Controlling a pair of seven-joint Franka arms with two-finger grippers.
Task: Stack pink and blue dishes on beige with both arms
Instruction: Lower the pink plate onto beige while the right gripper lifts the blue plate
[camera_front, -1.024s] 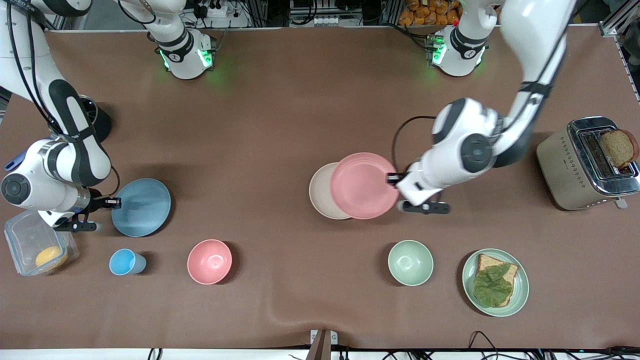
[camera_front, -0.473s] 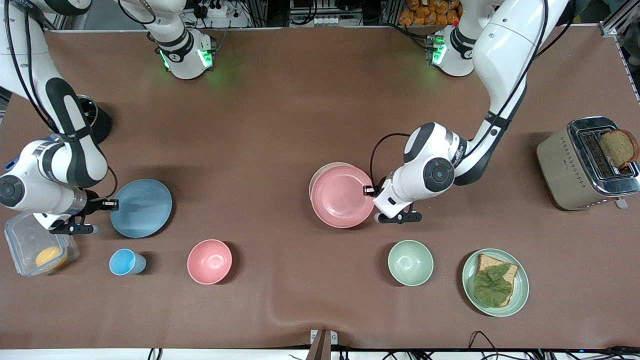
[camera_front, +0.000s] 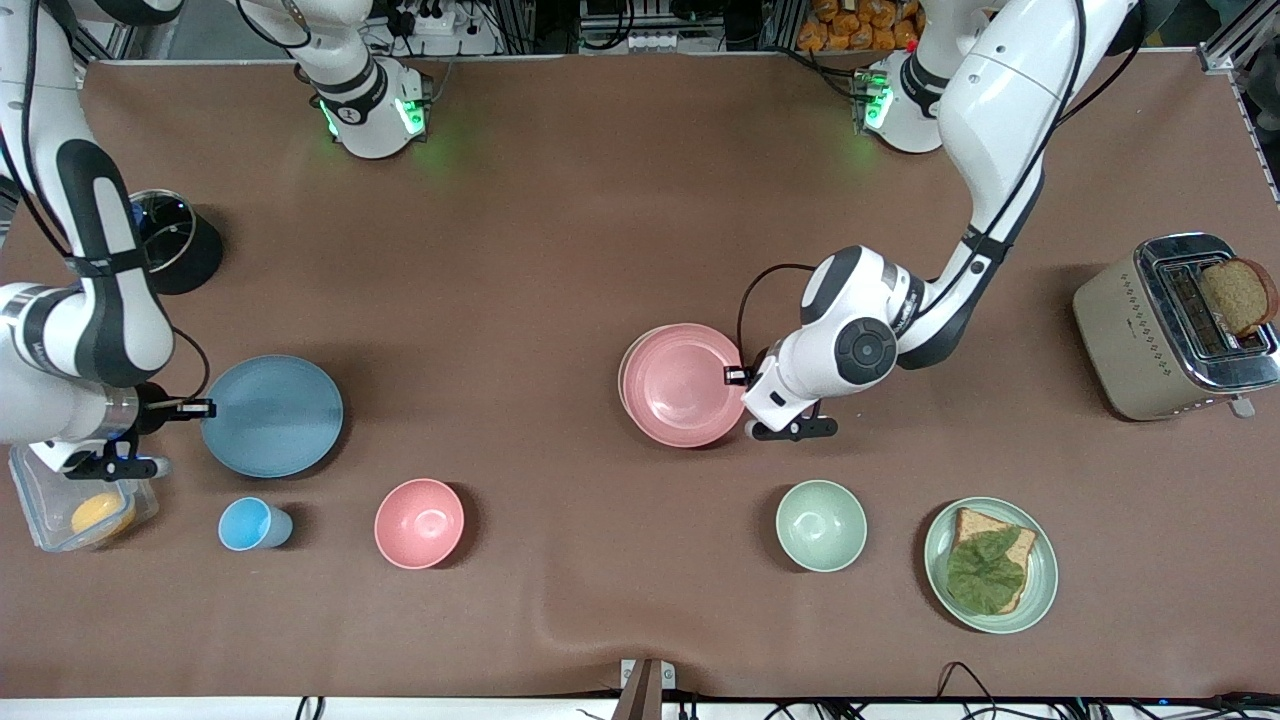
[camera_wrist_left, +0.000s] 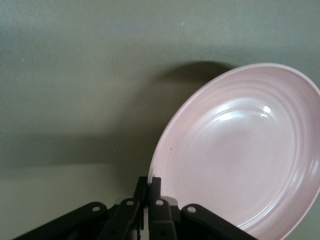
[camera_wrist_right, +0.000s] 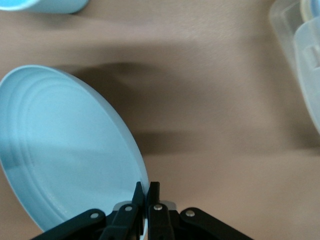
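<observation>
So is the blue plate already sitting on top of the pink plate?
No, the blue plate is at the right arm's end of the table, held at its rim by the right gripper, apart from the pink plate.

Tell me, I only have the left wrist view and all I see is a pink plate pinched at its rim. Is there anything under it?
Observer: Yes. The pink plate sits over a beige plate, of which only a thin edge shows; the left gripper is shut on the pink rim.
Operator: Where is the other arm?
Observer: Toward the right arm's end of the table, the right gripper is shut on the rim of a blue plate.
Operator: Is that blue plate lifted?
Observer: The right wrist view shows a shadow under it, so it seems tilted up, not lying flat.
</observation>
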